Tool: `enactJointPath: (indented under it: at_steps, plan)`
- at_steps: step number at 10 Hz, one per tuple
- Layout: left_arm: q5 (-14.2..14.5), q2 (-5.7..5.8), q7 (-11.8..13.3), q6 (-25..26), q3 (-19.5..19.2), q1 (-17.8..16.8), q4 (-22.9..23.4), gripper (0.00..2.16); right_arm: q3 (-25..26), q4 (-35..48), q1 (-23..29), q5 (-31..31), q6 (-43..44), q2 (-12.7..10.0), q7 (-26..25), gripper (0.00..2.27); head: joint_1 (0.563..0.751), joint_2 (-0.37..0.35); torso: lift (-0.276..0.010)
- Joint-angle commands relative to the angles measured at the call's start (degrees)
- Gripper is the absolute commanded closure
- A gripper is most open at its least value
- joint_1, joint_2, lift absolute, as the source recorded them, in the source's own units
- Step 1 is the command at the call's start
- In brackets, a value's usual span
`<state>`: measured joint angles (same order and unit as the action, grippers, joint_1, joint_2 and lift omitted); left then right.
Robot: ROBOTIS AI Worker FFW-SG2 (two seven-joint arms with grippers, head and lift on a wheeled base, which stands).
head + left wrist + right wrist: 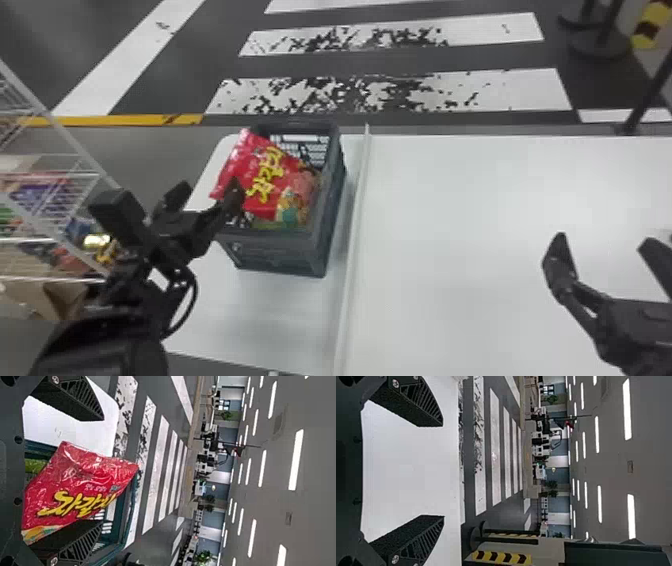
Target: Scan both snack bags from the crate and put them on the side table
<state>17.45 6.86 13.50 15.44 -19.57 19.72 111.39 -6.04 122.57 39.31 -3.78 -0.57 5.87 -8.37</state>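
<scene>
In the head view the left gripper (pixel 207 192) is open at the near left side of the grey crate (pixel 280 252), one finger overlapping the red snack bag (pixel 255 172). That bag leans tilted over the crate's left side, with a second, greenish bag partly showing beneath it. The left wrist view has the left gripper (pixel 101 471) with its fingers wide apart and the red snack bag (pixel 79 483) beyond and between them; a bit of green (pixel 35 466) lies beside it. Over the right table, the right gripper (pixel 607 245) stands open and holds nothing; the right wrist view shows the right gripper (pixel 443 471) likewise.
The crate stands on a white table (pixel 260 310); a raised edge (pixel 355 225) separates it from the larger white table (pixel 450 210) on the right. A wire shelf (pixel 55 172) with packages is at the far left, close to the left arm. Barrier posts stand beyond the right table.
</scene>
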Motion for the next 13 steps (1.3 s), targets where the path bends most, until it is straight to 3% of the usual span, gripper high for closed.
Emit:
enactJointPath:
  at_steps: [1,5,10,13]
  plan:
    - [-0.49,0.0,0.04,1.05,-0.2,-1.88,-1.97,0.08,-0.03,0.04,-0.11,-0.09,-0.62,0.55,-0.06,0.1,0.695,0.22,-0.087]
    - [-2.07,-0.09,0.04,4.91,1.38,-5.48,-4.51,0.08,-0.03,0.47,-0.11,-0.18,-0.97,1.16,-0.06,0.1,0.695,0.217,-0.087]
    - [-2.43,-0.26,0.65,6.32,2.96,-5.57,-3.9,0.08,0.06,1.18,0.06,-0.18,-1.67,1.34,-0.06,0.1,0.695,0.184,-0.087]
    - [-2.6,-0.35,1.18,8.08,3.31,-5.22,-0.91,0.14,0.06,1.53,0.06,-0.18,-2.03,1.34,-0.06,0.1,0.695,0.172,-0.087]
